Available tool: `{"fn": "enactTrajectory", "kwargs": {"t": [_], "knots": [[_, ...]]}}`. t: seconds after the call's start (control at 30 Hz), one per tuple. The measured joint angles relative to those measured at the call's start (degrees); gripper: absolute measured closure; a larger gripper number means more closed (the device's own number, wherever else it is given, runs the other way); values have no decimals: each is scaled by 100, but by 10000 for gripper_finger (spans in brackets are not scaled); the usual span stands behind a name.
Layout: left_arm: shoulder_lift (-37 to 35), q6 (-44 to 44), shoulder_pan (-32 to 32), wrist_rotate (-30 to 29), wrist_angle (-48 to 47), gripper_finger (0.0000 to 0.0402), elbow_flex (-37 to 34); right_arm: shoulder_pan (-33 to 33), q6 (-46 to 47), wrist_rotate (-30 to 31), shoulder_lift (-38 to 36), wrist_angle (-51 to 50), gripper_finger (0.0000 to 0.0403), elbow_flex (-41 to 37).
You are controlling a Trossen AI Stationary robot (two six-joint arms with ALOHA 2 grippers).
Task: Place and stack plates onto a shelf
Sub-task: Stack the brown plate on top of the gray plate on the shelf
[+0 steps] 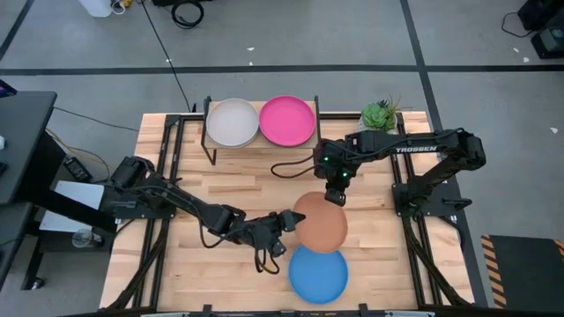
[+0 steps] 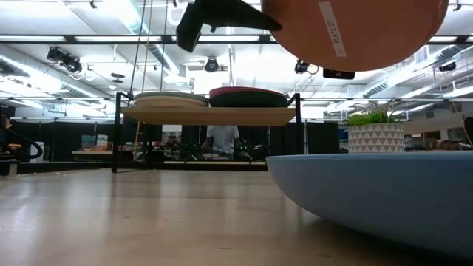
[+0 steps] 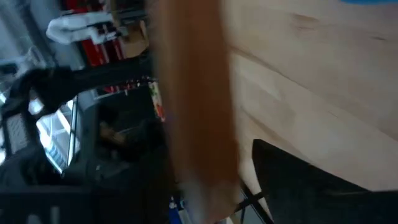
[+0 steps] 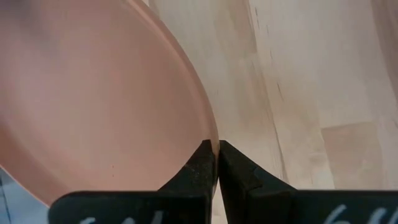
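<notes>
A tan-brown plate (image 1: 320, 222) hangs in the air over the table's middle, and its underside (image 2: 355, 26) fills the top of the low view. My left gripper (image 1: 285, 220) is at its left rim and my right gripper (image 1: 335, 195) at its far rim, only the right one shut on it. The blue plate (image 1: 318, 274) rests flat on the table just nearer (image 2: 384, 196). The shelf (image 1: 211, 141) stands at the far edge (image 2: 214, 115). It carries a stack topped by a cream plate (image 1: 232, 121) and another topped by a magenta plate (image 1: 286, 121). My left gripper is closing on the tan-brown plate at its left rim (image 1: 296, 220), coming level from the table's left. In the left wrist view the rim (image 3: 193, 112) runs edge-on past a dark finger (image 3: 298, 180), but blur hides the pads. The plate is clear of the table. My right gripper pinches the plate's far rim (image 4: 213, 140) between its two fingers (image 4: 200, 167), only at their free ends. One finger is on the inner face, one on the outer. It reaches down from the far side. The plate is lifted clear above the blue plate.
A potted plant (image 1: 381, 114) stands to the right of the shelf (image 2: 375, 133). A black cable (image 1: 291, 167) loops out from my right arm by its gripper. Bare wood lies left of the plates (image 1: 220, 189). People show in the room behind the shelf (image 2: 222, 140).
</notes>
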Motion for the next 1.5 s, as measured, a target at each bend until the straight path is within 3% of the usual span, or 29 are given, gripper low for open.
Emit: {"fn": "enactTrajectory", "kwargs": {"t": [0.43, 0.63, 0.83, 0.97, 1.1, 1.23, 1.37, 1.5], "knots": [[13, -3, 11, 75, -140, 324, -13, 0, -10, -63, -7, 99, 376, 2], [11, -230, 13, 86, -414, 327, -14, -1, 113, -74, -11, 193, 357, 7], [-7, -380, 13, 25, -484, 329, -7, -32, 103, -159, 2, 244, 301, 222], [-7, -557, 13, -33, -573, 335, -7, -123, -33, -140, 2, -398, 260, 722], [-171, -1039, -14, -61, -1034, 335, -7, -150, -225, 255, -64, -976, 229, 1365], [-530, -1629, -82, -539, -1740, 335, -7, -162, -346, 1028, -329, -1370, 214, 1875], [-1125, -2449, -166, -1106, -2793, 335, 0, -164, -276, 1956, -763, -1442, 212, 1991], [-1814, -3821, -38, -1442, -4303, 335, 0, -108, -74, 2646, -1175, -1417, 213, 1967]]}}
